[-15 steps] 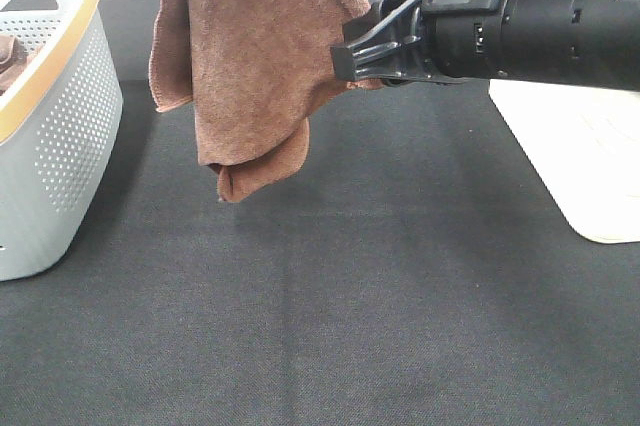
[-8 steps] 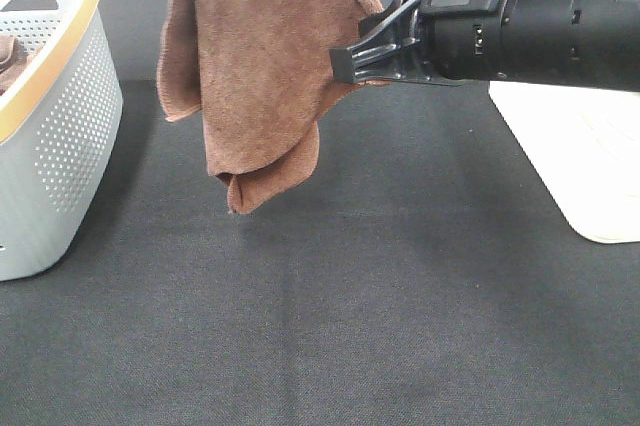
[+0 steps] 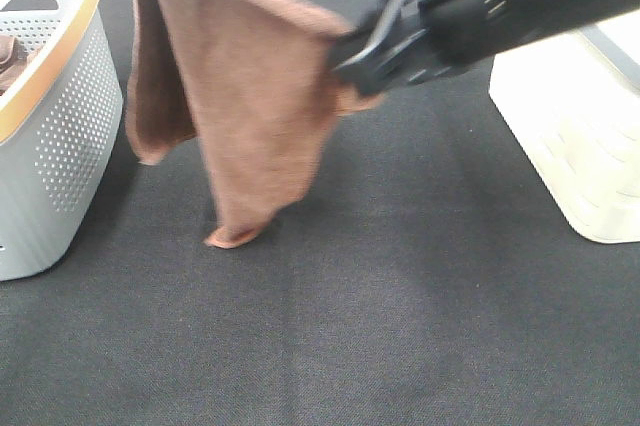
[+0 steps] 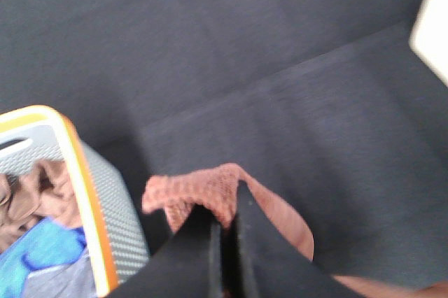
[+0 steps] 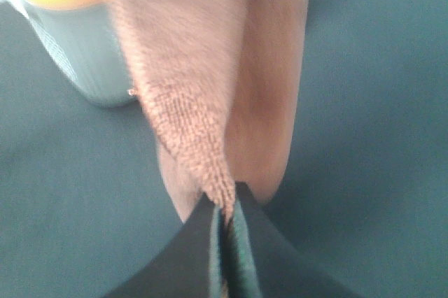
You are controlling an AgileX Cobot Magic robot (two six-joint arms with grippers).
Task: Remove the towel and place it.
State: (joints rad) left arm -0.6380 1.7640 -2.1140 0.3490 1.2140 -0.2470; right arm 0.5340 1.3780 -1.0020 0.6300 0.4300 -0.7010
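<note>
Right gripper (image 3: pixel 352 58) clamped on right edge of towel (image 3: pixel 250 96) | left gripper (image 4: pixel 225 222) pinched shut on another towel corner | towel hangs spread between both over black mat (image 3: pixel 420 306), just right of grey basket (image 3: pixel 70 136), lowest corner down at mat | white bin (image 3: pixel 570 156) far right

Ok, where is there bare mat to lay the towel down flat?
The widest bare stretch of the black mat is the near part, between the grey basket and the white container. It is crowded further back, where the towel hangs with its tip near the mat.
</note>
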